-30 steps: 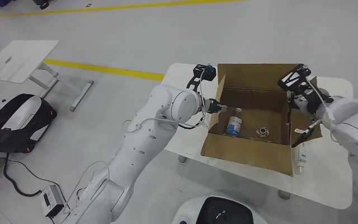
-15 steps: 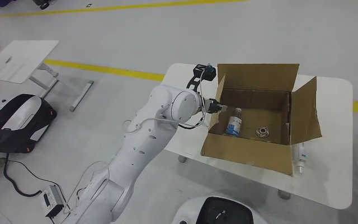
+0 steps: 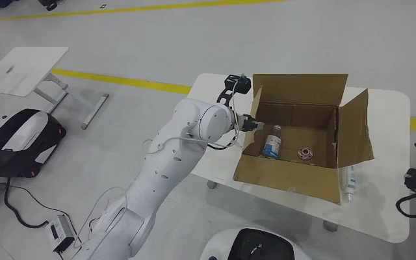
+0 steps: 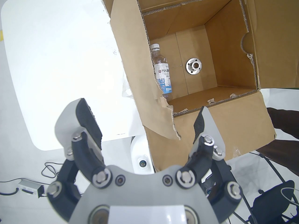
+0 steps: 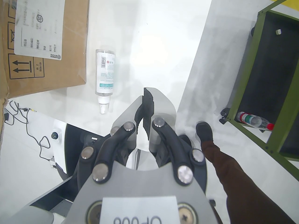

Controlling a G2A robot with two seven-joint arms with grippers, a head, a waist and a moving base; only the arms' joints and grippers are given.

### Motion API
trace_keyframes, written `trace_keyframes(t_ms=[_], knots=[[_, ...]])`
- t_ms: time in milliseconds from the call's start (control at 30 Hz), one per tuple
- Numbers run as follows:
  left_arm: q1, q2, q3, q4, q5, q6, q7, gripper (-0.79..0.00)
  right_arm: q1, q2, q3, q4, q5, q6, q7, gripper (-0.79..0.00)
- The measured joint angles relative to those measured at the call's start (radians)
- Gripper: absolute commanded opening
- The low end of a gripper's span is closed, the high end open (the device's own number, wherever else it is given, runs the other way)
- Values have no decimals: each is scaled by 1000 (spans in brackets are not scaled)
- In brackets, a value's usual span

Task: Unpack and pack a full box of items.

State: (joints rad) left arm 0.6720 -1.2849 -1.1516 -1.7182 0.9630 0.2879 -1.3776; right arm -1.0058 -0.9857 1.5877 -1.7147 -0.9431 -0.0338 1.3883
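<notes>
The open cardboard box [image 3: 286, 174] stands on the white table [image 3: 214, 91]. Inside lie a clear bottle with a blue label [image 3: 272, 144] [image 4: 162, 75] and a small metal flange [image 3: 303, 153] [image 4: 193, 65]. My left gripper [image 3: 253, 123] [image 4: 142, 117] is open at the box's left flap [image 4: 126, 47], whose torn edge lies between the fingers, not touched. A spray bottle [image 3: 350, 182] [image 5: 105, 73] lies on the table beside the box's right wall [image 5: 46, 54]. My right gripper [image 5: 147, 95] is shut and empty, held above the table edge near that spray bottle.
A person's leg and shoe [image 5: 205, 131] stand on the floor close to the table's right edge. A green cart [image 5: 268, 71] holding a bottle [image 5: 253, 120] is beyond it. A small white side table [image 3: 29, 68] stands far left.
The right arm, which was over the box's right flap a second ago, has pulled back off to the right of the top view. The left arm has not moved.
</notes>
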Motion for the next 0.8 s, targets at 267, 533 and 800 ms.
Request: trace_keyframes(t_ms=[267,533,800], knots=[[0,0,0,0,0,0,0,0,-6,-6,-22,2,46,44,-16,-785],[0,0,0,0,0,0,0,0,137,-30,-219,29,-80,302,104,-785],[0,0,0,0,0,0,0,0,268,-65,-382,199,-102,347,119,-677]])
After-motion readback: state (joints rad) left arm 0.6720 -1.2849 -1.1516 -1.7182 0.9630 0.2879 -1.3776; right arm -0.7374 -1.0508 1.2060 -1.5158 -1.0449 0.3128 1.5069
